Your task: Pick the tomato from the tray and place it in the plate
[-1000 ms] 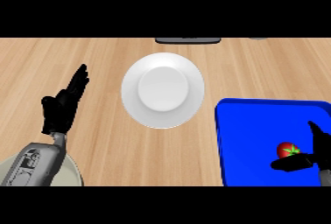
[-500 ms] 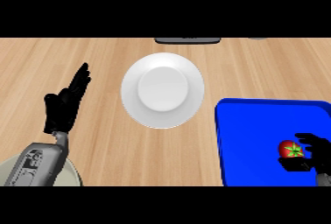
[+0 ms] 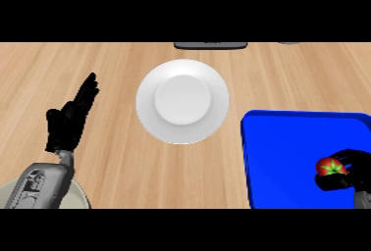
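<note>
Wooden counter: right robot hand, cut by the edge, clasps half-hidden tomato; left robot hand splayed.

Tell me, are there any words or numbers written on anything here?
None. No words, labels or numbers can be read. The plate, the tray and the tomato are plain. The dark marks on the left forearm are too small to tell as letters.
</note>
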{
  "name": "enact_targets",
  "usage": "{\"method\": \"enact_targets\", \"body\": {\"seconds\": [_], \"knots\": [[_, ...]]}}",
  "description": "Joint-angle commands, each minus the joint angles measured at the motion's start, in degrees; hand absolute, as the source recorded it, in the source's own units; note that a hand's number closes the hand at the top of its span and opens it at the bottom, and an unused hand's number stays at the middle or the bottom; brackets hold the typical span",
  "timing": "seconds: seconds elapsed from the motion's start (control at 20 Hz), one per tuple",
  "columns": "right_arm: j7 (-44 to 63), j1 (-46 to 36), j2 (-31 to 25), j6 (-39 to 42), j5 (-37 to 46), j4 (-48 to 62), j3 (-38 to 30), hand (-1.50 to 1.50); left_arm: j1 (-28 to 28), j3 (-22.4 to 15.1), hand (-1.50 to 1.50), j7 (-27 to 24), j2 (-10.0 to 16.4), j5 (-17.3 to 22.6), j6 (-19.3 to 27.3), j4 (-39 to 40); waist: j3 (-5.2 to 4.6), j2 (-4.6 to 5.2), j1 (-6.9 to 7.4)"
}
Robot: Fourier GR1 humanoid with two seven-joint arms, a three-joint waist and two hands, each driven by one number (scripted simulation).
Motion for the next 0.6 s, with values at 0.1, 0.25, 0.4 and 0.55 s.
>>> {"method": "enact_targets", "body": {"seconds": [0.1, 0.25, 0.4, 0.55], "knots": [[-6.8, -4.5, -1.3, 0.0, 3.7, 0.2, 1.5, 1.5, 0.8, 0.8, 0.0, 0.4, 0.4, 1.1, -2.2, -1.4, -0.21, 0.18, 0.32], [-22.6, -11.7, -7.2, 7.3, 0.3, 2.2, 6.3, 1.5, -0.3, -2.3, 0.0, 0.7, -1.4, 0.0, -1.7, -1.9, 0.05, 1.02, 4.61], [-34.3, -17.0, -10.3, 10.5, 0.0, 1.4, 9.9, 1.5, -3.0, -2.9, 0.0, 1.2, -1.7, -0.2, -1.7, -1.7, 0.2, 1.69, 6.58], [-46.3, -22.8, -10.0, 5.9, -2.1, 3.2, 7.5, 1.5, -3.0, -3.6, 0.0, 1.8, -3.0, 0.0, -1.3, -1.4, 0.28, 1.55, 5.61]]}}
